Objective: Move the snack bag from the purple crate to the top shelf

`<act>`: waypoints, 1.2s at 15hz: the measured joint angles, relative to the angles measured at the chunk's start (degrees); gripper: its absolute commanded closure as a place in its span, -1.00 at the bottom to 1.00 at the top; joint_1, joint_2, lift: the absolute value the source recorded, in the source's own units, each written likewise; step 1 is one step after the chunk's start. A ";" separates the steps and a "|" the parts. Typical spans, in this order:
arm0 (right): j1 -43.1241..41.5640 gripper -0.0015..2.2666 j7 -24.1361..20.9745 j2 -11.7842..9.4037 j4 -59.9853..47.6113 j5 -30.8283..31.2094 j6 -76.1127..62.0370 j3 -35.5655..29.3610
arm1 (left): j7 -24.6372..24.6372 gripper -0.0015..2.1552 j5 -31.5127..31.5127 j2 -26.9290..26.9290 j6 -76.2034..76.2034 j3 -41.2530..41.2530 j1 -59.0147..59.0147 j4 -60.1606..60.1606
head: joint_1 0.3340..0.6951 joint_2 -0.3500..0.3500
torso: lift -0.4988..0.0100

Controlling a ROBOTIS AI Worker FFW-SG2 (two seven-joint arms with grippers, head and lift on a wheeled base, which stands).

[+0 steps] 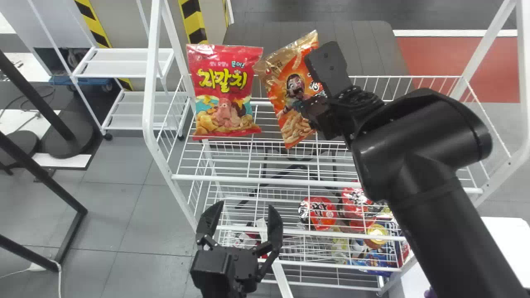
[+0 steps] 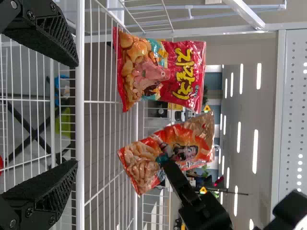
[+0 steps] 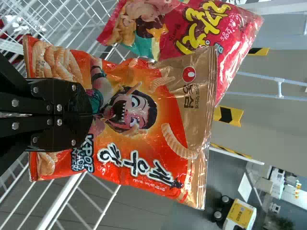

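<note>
Right claw, seemingly pinched nearly closed, grips the tilted, glossy orange snack bag with its gold top.

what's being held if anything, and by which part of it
The orange bag, held in the right gripper by the lower middle of its front.

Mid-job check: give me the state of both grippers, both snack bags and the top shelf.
Left gripper: open, nothing between its fingers.
Right gripper: shut on the orange snack bag.
Orange snack bag: held, tilted, looks puffed and sealed.
Red snack bag: roughly upright at the top shelf, looks sealed.
Top shelf: in use, with the red bag at its back.
</note>
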 measured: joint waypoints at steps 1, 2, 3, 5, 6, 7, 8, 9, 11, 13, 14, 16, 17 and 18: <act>-0.93 0.72 -1.07 0.00 2.01 -1.16 -1.87 0.46 | -0.20 -0.92 0.13 0.00 -0.52 0.19 -0.15 0.34 | 1.00 0.28 | 0.97; -1.79 0.72 -2.21 0.00 4.02 -2.37 -4.01 0.89 | -0.35 -0.92 0.30 0.02 -0.94 0.39 -0.28 0.67 | 1.00 0.30 | 0.97; -2.43 0.72 -3.16 0.00 5.68 -3.36 -5.73 1.19 | -0.42 -0.92 0.51 0.09 -1.20 0.50 -0.43 0.90 | 1.00 0.32 | 0.97; -3.12 0.72 -5.15 0.00 9.02 -4.79 -9.19 1.82 | -0.66 -0.92 1.09 0.41 -1.84 0.66 -0.74 1.36 | 1.00 0.34 | 0.97; -3.16 0.72 -5.86 0.00 10.27 -5.41 -10.60 2.01 | -0.72 -0.92 1.30 0.55 -2.30 0.72 -0.81 1.53 | 1.00 0.35 | 0.97; -3.16 0.71 -6.38 0.00 11.49 -6.02 -11.80 2.19 | -0.77 -0.92 1.50 0.69 -2.78 0.83 -0.84 1.67 | 1.00 0.36 | 0.97; -3.17 0.71 -6.60 0.00 12.34 -6.33 -12.42 2.50 | -0.99 -0.92 1.68 0.78 -3.08 0.98 -0.85 1.77 | 1.00 0.37 | 0.97; -3.07 0.71 -7.23 0.00 12.80 -6.44 -12.72 2.79 | -1.32 -0.92 1.92 0.82 -3.35 1.11 -0.86 1.82 | 1.00 0.38 | 0.97; -2.56 0.64 -7.59 0.00 13.07 -6.35 -12.70 3.06 | -1.48 -0.92 2.13 0.83 -3.66 1.20 -0.86 1.85 | 1.00 0.38 | 0.97; -2.14 0.44 -7.61 0.00 13.07 -6.11 -12.71 3.22 | -1.44 -0.92 2.14 0.78 -3.71 1.14 -0.86 1.83 | 1.00 0.38 | 0.97; -1.86 0.41 -7.75 0.00 13.06 -5.92 -13.37 3.41 | -1.43 -0.92 2.14 0.76 -3.71 1.08 -0.86 1.79 | 1.00 0.39 | 0.97; -1.49 0.15 -7.95 0.00 13.03 -5.58 -14.45 3.68 | -1.32 -0.92 2.14 0.75 -3.71 1.06 -0.83 1.78 | 1.00 0.40 | 0.97; -1.21 0.03 -7.99 0.00 12.98 -5.37 -15.18 3.75 | -1.27 -0.92 2.14 0.75 -3.71 1.05 -0.83 1.78 | 1.00 0.40 | 0.97; -0.91 -0.43 -8.12 0.00 12.91 -5.11 -15.75 3.79 | -1.27 -0.92 2.14 0.75 -3.71 1.05 -0.82 1.77 | 1.00 0.41 | 0.97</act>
